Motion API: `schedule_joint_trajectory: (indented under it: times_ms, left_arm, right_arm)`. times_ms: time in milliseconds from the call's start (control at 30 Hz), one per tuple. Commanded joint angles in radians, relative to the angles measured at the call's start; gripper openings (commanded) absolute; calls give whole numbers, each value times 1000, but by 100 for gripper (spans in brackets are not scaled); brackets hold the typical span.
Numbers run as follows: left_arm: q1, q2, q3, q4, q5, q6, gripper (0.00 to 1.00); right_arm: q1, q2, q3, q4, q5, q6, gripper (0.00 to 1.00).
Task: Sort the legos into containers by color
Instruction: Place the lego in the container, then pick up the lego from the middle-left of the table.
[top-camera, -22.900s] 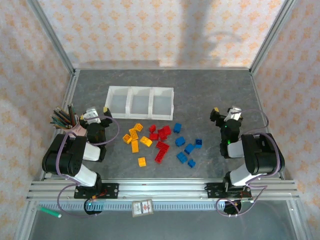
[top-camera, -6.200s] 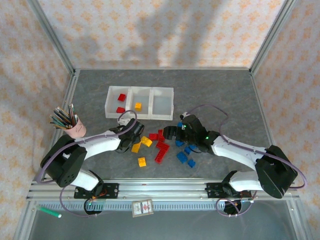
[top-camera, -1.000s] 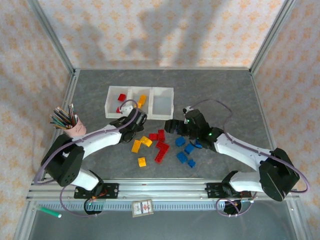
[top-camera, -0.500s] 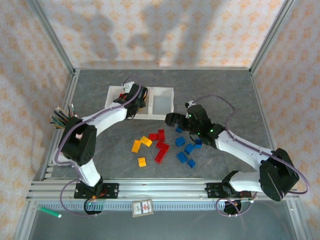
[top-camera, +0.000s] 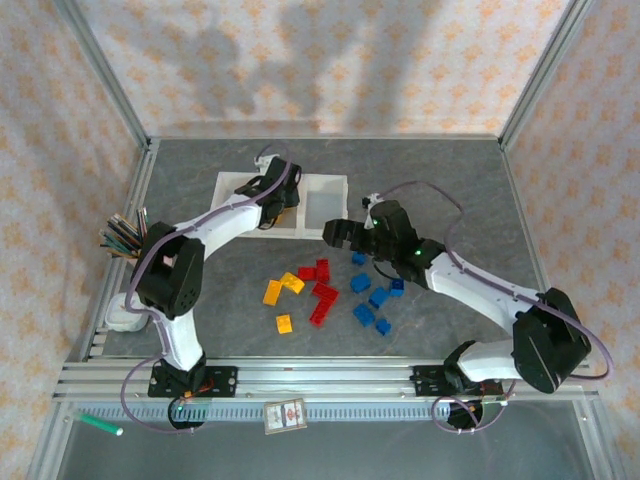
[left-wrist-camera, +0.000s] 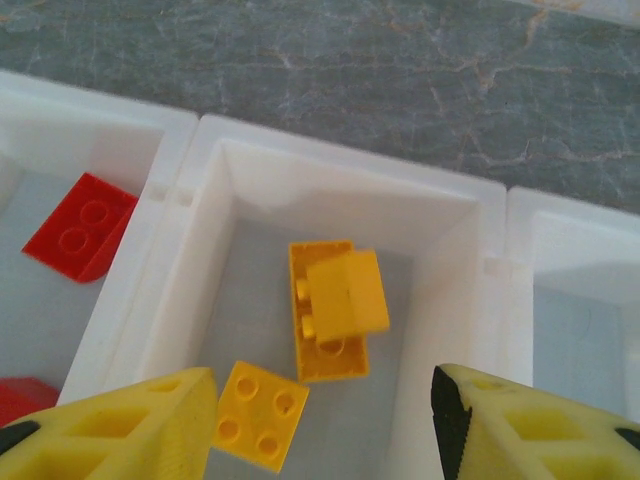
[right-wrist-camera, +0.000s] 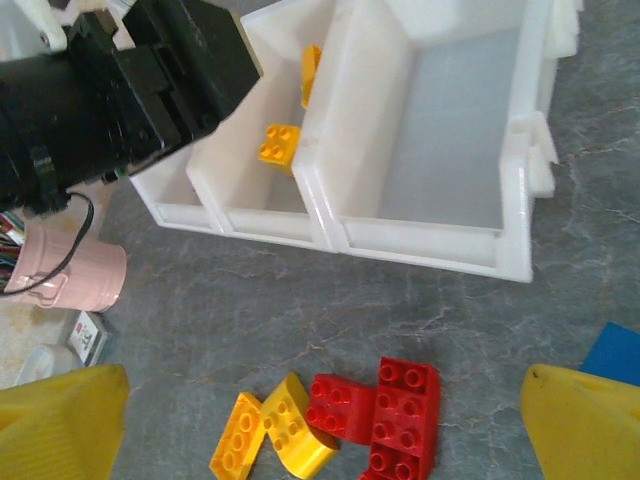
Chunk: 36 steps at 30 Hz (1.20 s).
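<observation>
Left tool (top-camera: 283, 197) swung over containers (top-camera: 334, 180); grey marbled table (top-camera: 430, 170), patterned walls (top-camera: 330, 70).

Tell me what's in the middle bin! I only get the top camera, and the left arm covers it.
Observer: Three yellow bricks: a long one, a smaller one tilted on it, a square one nearby.
Operator: Is that arm holding any?
Observer: No. The left gripper hangs open over the middle bin, holding nothing.
Operator: Any reds next door?
Observer: Two red bricks in the left bin, one half out of frame.
</observation>
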Motion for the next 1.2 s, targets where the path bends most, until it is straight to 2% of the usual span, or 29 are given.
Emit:
schedule_joint_trajectory:
  times_ms: [0, 167, 400, 500, 633, 867, 1000, 1167]
  left_arm:
    - [-3, -134, -106, -26, 57, -2, 62]
    - [-53, -292, -290, -70, 56, -34, 64]
    - [-188, -461, -485, -184, 34, -106, 67]
    - [-235, -496, -565, -188, 96, -137, 69]
    - [-293, -515, -635, -217, 69, -198, 70]
    - [-334, -489, -692, -148, 138, -201, 72]
    - [-336, -427, -666, -177, 71, -195, 72]
    - [-336, -379, -661, -162, 35, -193, 67]
  right_arm:
    - [18, 8, 26, -23, -20, -31, 100]
    - [59, 13, 16, -60, 3, -40, 100]
    - [143, -8, -47, -73, 35, -2, 100]
    - [173, -31, -93, -50, 39, 36, 100]
    - [192, -62, -155, -30, 65, 81, 100]
    - [192, -115, -225, 5, 90, 123, 100]
    - [193, -113, -224, 1, 103, 119, 100]
    - [192, -108, -222, 2, 103, 117, 100]
